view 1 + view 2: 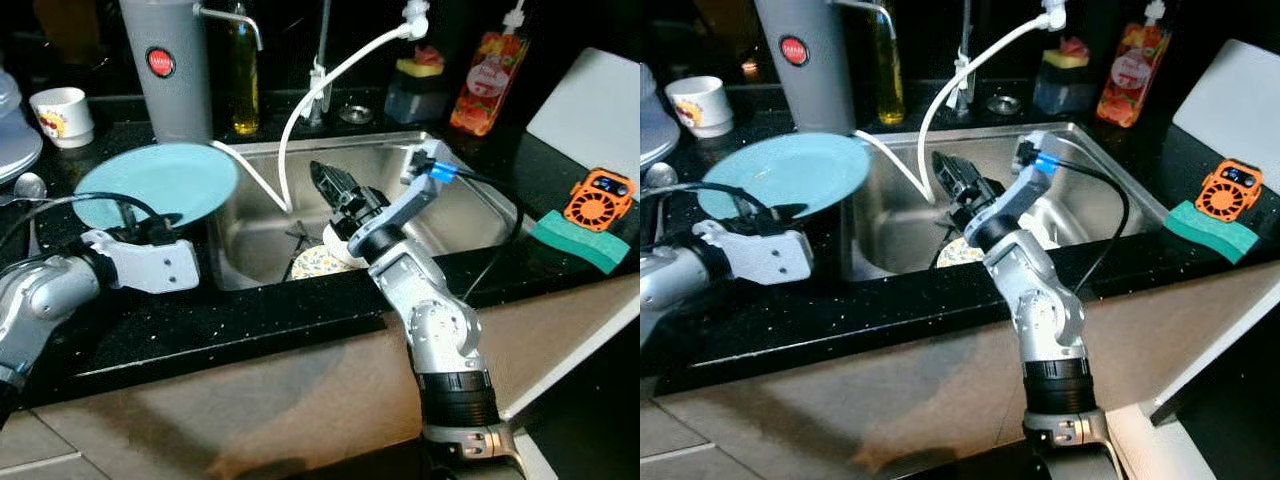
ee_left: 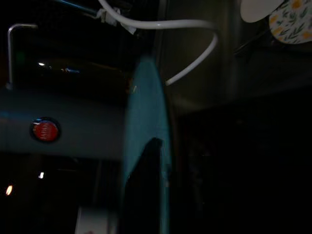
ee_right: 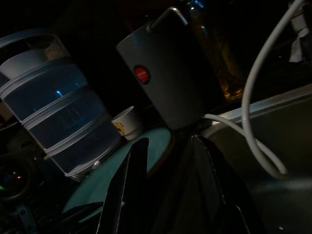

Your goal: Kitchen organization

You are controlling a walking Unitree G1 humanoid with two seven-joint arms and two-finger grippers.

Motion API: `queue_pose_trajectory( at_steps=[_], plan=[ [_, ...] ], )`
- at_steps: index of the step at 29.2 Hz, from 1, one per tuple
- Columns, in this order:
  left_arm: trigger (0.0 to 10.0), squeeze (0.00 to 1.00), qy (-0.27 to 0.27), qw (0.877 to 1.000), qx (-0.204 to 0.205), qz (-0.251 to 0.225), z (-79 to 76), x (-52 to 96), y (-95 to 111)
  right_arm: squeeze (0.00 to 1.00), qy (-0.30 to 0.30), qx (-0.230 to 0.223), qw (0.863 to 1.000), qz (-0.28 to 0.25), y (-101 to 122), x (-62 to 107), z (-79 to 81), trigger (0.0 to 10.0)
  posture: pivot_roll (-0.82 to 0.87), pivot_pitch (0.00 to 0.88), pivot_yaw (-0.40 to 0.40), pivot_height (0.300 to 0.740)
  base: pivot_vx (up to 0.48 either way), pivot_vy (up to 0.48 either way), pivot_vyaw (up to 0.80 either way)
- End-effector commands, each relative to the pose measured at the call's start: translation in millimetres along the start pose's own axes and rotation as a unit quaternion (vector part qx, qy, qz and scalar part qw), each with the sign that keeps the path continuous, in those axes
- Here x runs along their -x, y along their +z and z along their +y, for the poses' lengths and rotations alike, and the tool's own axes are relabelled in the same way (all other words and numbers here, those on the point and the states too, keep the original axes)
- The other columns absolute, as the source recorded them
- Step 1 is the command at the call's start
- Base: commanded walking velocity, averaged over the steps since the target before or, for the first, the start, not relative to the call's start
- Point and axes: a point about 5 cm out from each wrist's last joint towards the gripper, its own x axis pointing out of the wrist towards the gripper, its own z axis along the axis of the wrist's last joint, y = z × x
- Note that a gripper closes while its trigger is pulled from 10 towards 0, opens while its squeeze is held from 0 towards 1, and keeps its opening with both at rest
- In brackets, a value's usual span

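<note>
I have the left tool (image 1: 150, 222) pinching the near edge of a light blue plate (image 1: 160, 182), which sits nearly level above the black surface (image 1: 250, 320), its far side reaching over the left rim of the steel sink (image 1: 470, 215). In the left wrist view I see the plate (image 2: 146, 146) edge-on with one black finger (image 2: 146, 185) lying along it. My right tool (image 1: 335, 185) hangs over the middle of the sink, fingers spread apart and empty, pointing toward the back wall; the right wrist view shows the two fingers (image 3: 126, 190) with a clear gap between them. Under that arm, at the bottom of the sink, lies a flowered plate (image 1: 315, 263) and a small white dish (image 2: 261, 9) just beside it. A white hose (image 1: 300, 110) loops down from the tap into the sink. A grey canister with a red badge (image 1: 168, 65) stands behind the blue plate, a yellow bottle (image 1: 243, 75) next to it. A white cup (image 1: 62, 115) stands further left. To the right of the sink I see a green sponge (image 1: 580, 240) and a small orange fan (image 1: 598, 198).
</note>
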Motion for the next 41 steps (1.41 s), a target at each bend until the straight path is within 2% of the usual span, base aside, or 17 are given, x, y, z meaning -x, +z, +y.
queue_pose_trajectory(
  at_steps=[1, 5, 6, 9, 11, 13, 14, 16, 17, 19, 20, 21, 23, 24, 26, 34, 41],
  plan=[
    [10.0, 1.00, -0.026, 0.999, 0.026, 0.000, -16.1, -2.6, 1.9, 0.00, 0.008, -0.016, 1.000, 0.005, -4.9, -1.4, 5.4, 10.0, 0.16, 0.000, -0.053, 0.740, 0.000, 0.000, 0.00],
    [10.0, 1.00, 0.015, 0.995, 0.101, 0.005, 5.3, -2.1, 6.0, 0.00, 0.001, -0.017, 1.000, 0.001, 0.2, 0.6, -0.7, 10.0, 0.15, 0.000, -0.053, 0.740, 0.000, 0.000, 0.00],
    [10.0, 0.00, 0.042, 0.986, 0.159, -0.023, 18.1, -2.0, 15.8, 0.00, -0.001, -0.018, 1.000, 0.000, 0.4, 0.8, -2.1, 10.0, 0.16, 0.000, -0.049, 0.740, 0.000, 0.000, 0.00],
    [10.0, 0.00, 0.042, 0.986, 0.159, -0.023, 18.1, -2.0, 15.8, 0.00, -0.001, -0.018, 1.000, 0.000, 0.4, 0.8, -2.1, 10.0, 0.16, 0.000, -0.049, 0.740, 0.000, 0.000, 0.00],
    [10.0, 0.00, 0.084, 0.949, 0.292, -0.083, 45.4, -0.2, 36.1, 0.00, -0.002, -0.020, 1.000, -0.003, 0.6, 1.4, -2.5, 10.0, 0.16, 0.000, -0.045, 0.740, 0.000, 0.000, 0.00],
    [10.0, 0.00, 0.084, 0.949, 0.292, -0.083, 45.4, -0.2, 36.1, 0.00, -0.002, -0.020, 1.000, -0.003, 0.6, 1.4, -2.5, 10.0, 0.16, 0.000, -0.045, 0.740, 0.000, 0.000, 0.00],
    [10.0, 0.00, 0.102, 0.920, 0.363, -0.105, 58.5, 0.5, 41.7, 0.00, -0.002, -0.020, 1.000, -0.003, 0.6, 1.6, -2.5, 10.0, 0.16, 0.000, -0.047, 0.740, 0.000, 0.000, 0.00],
    [10.0, 0.00, 0.102, 0.920, 0.363, -0.105, 58.5, 0.5, 41.7, 0.00, -0.002, -0.020, 1.000, -0.003, 0.6, 1.6, -2.5, 10.0, 0.16, 0.000, -0.047, 0.740, 0.000, 0.000, 0.00],
    [10.0, 0.00, 0.146, 0.883, 0.443, -0.060, 69.4, -5.6, 28.4, 0.00, -0.002, -0.020, 1.000, -0.003, 0.2, 1.7, -2.7, 10.0, 0.16, 0.000, -0.046, 0.740, 0.000, 0.000, 0.00],
    [10.0, 0.00, 0.298, 0.734, 0.603, 0.098, 74.4, -14.9, -23.7, 0.00, -0.002, -0.019, 1.000, -0.005, 1.6, 2.0, -3.4, 10.0, 0.14, 0.000, -0.051, 0.740, 0.000, 0.000, 0.00],
    [10.0, 0.00, 0.298, 0.734, 0.603, 0.098, 74.4, -14.9, -23.7, 0.00, -0.002, -0.019, 1.000, -0.005, 1.6, 2.0, -3.4, 10.0, 0.14, 0.000, -0.051, 0.740, 0.000, 0.000, 0.00],
    [10.0, 0.00, 0.332, 0.681, 0.634, 0.152, 67.9, -17.7, -37.2, 0.00, -0.003, -0.018, 1.000, -0.006, 2.3, 2.1, -3.6, 10.0, 0.14, 0.000, -0.051, 0.740, 0.000, 0.000, 0.00],
    [10.0, 0.00, 0.400, 0.607, 0.655, 0.205, 61.0, -13.5, -56.6, 0.00, -0.004, -0.017, 1.000, -0.007, 4.1, 2.5, -4.1, 10.0, 0.13, 0.000, -0.058, 0.740, 0.000, 0.000, 0.00],
    [10.0, 0.00, 0.400, 0.607, 0.655, 0.205, 61.0, -13.5, -56.6, 0.00, -0.004, -0.017, 1.000, -0.007, 4.1, 2.5, -4.1, 10.0, 0.13, 0.000, -0.058, 0.740, 0.000, 0.000, 0.00],
    [10.0, 0.00, 0.429, 0.560, 0.669, 0.233, 55.1, -8.1, -66.6, 0.00, -0.005, -0.016, 1.000, -0.006, 5.1, 3.3, -4.1, 10.0, 0.12, 0.000, -0.059, 0.740, 0.000, 0.000, 0.00],
    [10.0, 0.00, 0.418, 0.507, 0.684, 0.316, 40.2, -0.1, -71.3, 0.00, -0.014, -0.013, 1.000, -0.009, 8.7, 7.8, -7.7, 10.0, 0.10, 0.016, -0.051, 0.740, 0.000, 0.000, 0.00],
    [10.0, 0.00, 0.395, 0.503, 0.687, 0.344, 34.1, -4.5, -70.1, 0.00, -0.014, -0.017, 1.000, -0.010, 7.5, 7.1, -6.8, 10.0, 0.11, 0.020, -0.047, 0.740, 0.000, 0.000, 0.00]
  ],
)
